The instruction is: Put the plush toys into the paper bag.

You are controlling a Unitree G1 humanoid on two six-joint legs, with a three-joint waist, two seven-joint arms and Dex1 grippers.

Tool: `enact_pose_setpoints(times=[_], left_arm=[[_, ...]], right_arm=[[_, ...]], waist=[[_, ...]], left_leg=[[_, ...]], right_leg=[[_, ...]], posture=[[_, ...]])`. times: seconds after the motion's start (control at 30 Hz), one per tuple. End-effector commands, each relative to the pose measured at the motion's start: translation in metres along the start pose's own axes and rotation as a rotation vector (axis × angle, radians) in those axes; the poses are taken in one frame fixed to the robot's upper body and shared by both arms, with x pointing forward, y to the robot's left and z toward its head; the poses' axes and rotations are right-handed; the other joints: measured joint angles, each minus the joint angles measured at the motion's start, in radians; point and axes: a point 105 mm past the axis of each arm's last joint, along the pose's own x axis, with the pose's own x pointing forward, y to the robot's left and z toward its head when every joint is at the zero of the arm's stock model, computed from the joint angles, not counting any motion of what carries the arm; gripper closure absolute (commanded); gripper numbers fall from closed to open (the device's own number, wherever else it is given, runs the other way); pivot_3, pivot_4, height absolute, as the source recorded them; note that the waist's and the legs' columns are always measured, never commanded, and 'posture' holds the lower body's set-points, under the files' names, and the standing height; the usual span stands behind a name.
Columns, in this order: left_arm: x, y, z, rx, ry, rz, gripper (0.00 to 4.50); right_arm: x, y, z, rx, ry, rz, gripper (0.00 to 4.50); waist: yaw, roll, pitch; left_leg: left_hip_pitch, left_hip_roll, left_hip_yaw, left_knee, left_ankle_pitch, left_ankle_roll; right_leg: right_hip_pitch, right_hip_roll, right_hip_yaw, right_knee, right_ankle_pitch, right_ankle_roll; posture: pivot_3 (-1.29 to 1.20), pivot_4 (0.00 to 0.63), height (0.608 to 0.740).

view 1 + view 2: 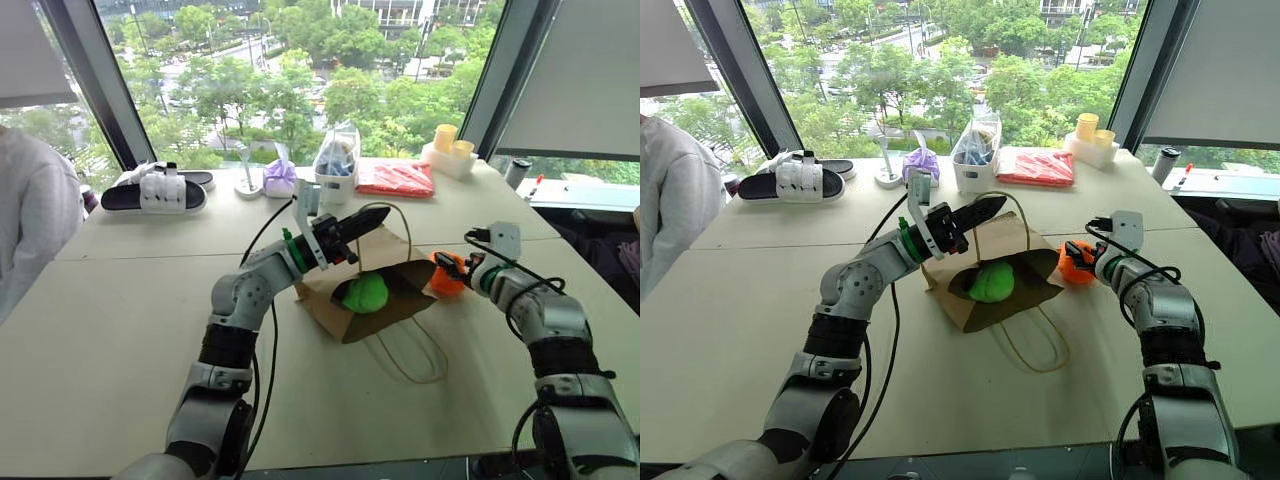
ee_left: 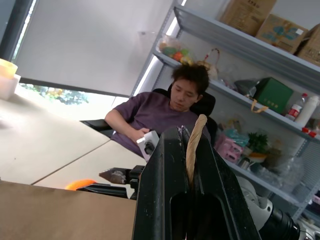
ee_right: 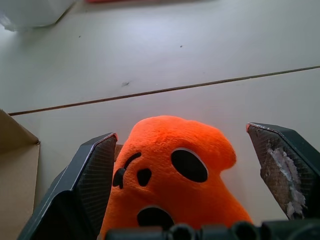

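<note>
The paper bag (image 1: 385, 290) lies on its side near the middle of the desk (image 1: 120, 330), mouth gaping toward the robot, and its dark inside hides all but the front of the green plush toy (image 1: 366, 292) sitting in the opening. One cord handle (image 1: 412, 352) trails loose on the desk toward the near edge; the other rises to the left gripper (image 1: 352, 228), held above the bag's far side. The head views do not show the grip itself. The left wrist view does: the jaws are pressed together on a tan cord (image 2: 193, 145) standing up between them, with a strip of brown paper below. That view also catches a seated person (image 2: 160, 117) in a purple top and storage shelves (image 2: 240, 45) behind.

The orange plush toy (image 1: 1076, 262) rests on the desk just beside the bag's right edge, partly masked in the head views by the right gripper (image 1: 1087, 262). The right wrist view shows its black face marks plainly, with the jaws spread wide on either side; whether either jaw touches the plush is hard to say, though gaps seem to show.

Along the far edge stand a pair of sandals (image 1: 155, 190), a purple pouch (image 1: 279, 178), a clear container (image 1: 337, 160) and a red packet (image 1: 397, 179).
</note>
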Motion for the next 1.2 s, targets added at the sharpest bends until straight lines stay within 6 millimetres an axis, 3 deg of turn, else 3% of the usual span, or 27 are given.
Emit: enact_pose_setpoints(times=[0.03,0.13,0.3,0.4,0.53,0.67,0.77,0.9,1.07,1.2], left_arm=[[-0.003,-0.006,0.013,0.048,-0.038,-0.007,4.50],[-0.005,-0.005,0.014,0.054,-0.037,0.007,4.50],[-0.005,-0.004,0.014,0.053,-0.039,0.010,4.50],[-0.003,-0.004,0.014,0.046,-0.042,0.005,4.50],[-0.001,-0.003,0.015,0.041,-0.054,0.005,4.50],[-0.001,0.000,0.021,0.018,-0.084,0.010,4.50],[0.001,0.001,0.026,-0.011,-0.109,0.003,4.50],[0.008,0.000,0.036,-0.078,-0.160,-0.018,4.50],[0.015,-0.004,0.043,-0.108,-0.174,-0.049,4.50],[0.018,-0.005,0.040,-0.118,-0.160,-0.064,4.50]], right_arm=[[0.006,-0.003,-0.009,-0.021,0.040,0.007,0.03],[0.007,-0.003,-0.014,-0.021,0.062,0.022,0.85],[0.007,-0.001,-0.009,-0.013,0.036,0.049,3.33],[0.001,-0.008,0.008,0.027,-0.043,0.030,4.36],[-0.033,-0.025,0.044,0.091,-0.205,-0.020,4.36],[-0.077,-0.015,0.064,0.123,-0.290,0.047,4.36],[-0.122,0.005,0.076,0.172,-0.333,0.188,4.36],[-0.176,0.072,0.054,0.133,-0.218,0.587,4.36],[-0.190,0.108,0.023,0.118,-0.089,0.720,4.36],[-0.169,0.120,0.019,0.162,-0.074,0.685,4.36]], waist=[[0.002,0.000,0.000],[0.001,0.000,0.000],[0.000,0.000,0.000],[0.000,0.000,0.000],[0.003,0.000,0.000],[0.001,0.000,0.000],[0.002,0.000,0.000],[0.003,0.000,0.000],[0.004,0.000,0.000],[0.001,-0.001,0.000]], left_leg=[[0.000,0.000,0.000,0.000,0.000,0.000],[0.000,0.000,0.000,0.001,0.000,0.000],[0.001,-0.001,-0.001,0.003,0.000,0.000],[0.001,-0.001,-0.001,0.004,0.000,0.000],[0.000,-0.001,-0.002,0.004,0.000,0.000],[-0.001,-0.001,-0.003,0.002,0.000,0.000],[0.000,0.000,-0.003,0.002,-0.001,0.001],[0.000,0.000,-0.006,0.003,-0.004,0.007],[0.001,0.000,-0.005,0.005,-0.005,0.008],[0.001,0.000,-0.003,0.006,-0.005,0.008]], right_leg=[[0.000,0.000,0.000,0.000,0.000,0.000],[0.001,0.000,0.000,0.000,0.000,0.000],[0.004,0.000,0.000,0.000,0.000,0.000],[0.004,0.000,0.000,0.000,0.000,0.000],[0.002,0.000,0.000,0.000,0.000,0.000],[0.001,0.000,0.000,0.000,0.000,0.000],[0.001,0.000,-0.001,0.000,0.000,0.000],[0.004,0.001,-0.002,0.000,0.000,0.000],[0.006,0.000,-0.002,0.000,0.000,0.000],[0.006,0.000,-0.002,0.000,0.000,0.000]], posture=[[0.00,0.150,0.740],[0.00,0.150,0.740],[0.00,0.150,0.740],[0.00,0.150,0.740],[0.00,0.150,0.740],[0.00,0.150,0.740],[0.00,0.150,0.740],[0.00,0.150,0.740],[0.00,0.150,0.740],[0.00,0.150,0.740]])
